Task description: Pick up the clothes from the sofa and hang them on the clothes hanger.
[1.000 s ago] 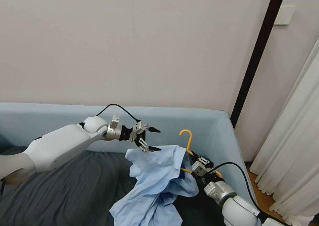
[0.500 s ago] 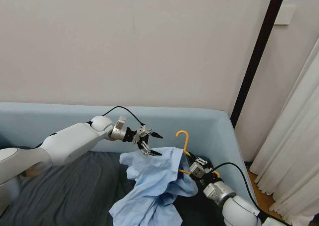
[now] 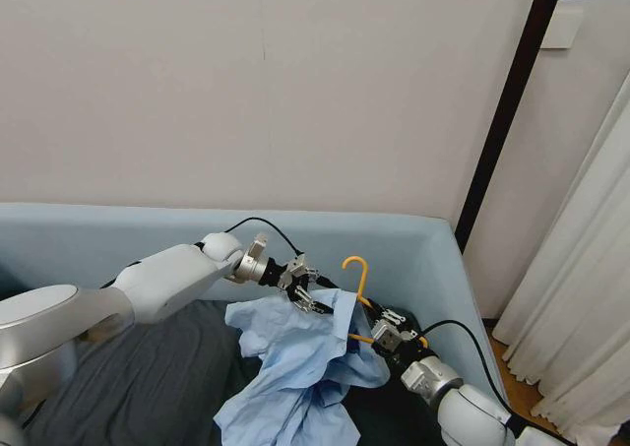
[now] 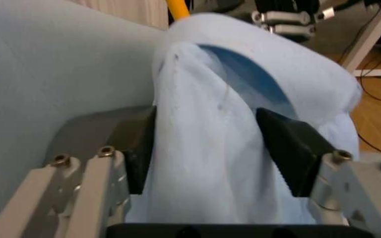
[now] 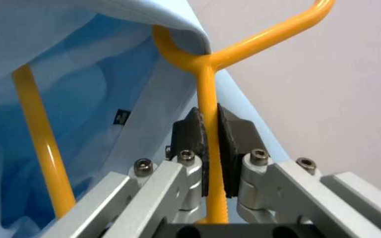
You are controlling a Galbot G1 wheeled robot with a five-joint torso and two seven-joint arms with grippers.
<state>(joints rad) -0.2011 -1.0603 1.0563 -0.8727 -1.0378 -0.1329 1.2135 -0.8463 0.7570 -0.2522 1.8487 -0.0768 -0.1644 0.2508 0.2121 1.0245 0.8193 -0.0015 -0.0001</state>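
1. In the lower right of the head view, nearest to me, my right gripper (image 3: pixel 387 322) is clenched on the hanger (image 5: pixel 206 89). Its pads (image 5: pixel 233 136) press the yellow stem just under the hook. For this step I judge that this hand should only hold firm and level, so the frame does not twist when the cloth is pulled.
2. The shirt (image 3: pixel 295 367), pale blue, falls in the lower middle from the hanger down onto the dark seat (image 3: pixel 138 367). In the right wrist view one yellow arm lies under the cloth. The rest is a loose heap, so I judge the hanging to be about half done.
3. A little farther, near the middle of the head view, my left gripper (image 3: pixel 307 290) is at the top edge of the shirt, just left of the hook. Its jaws stand apart with a thick fold between them. The cloth touches both pads (image 4: pixel 285 144) but does not look squeezed.
4. To do it well, I think I should close fully on this fold and then draw it slowly over the free end of the hanger. A shallow bite may slip.
5. The hook rises just right of these jaws, not touching them. I should stay off it.
6. Farthest is the sofa (image 3: pixel 89 231), its pale back running across the frame.
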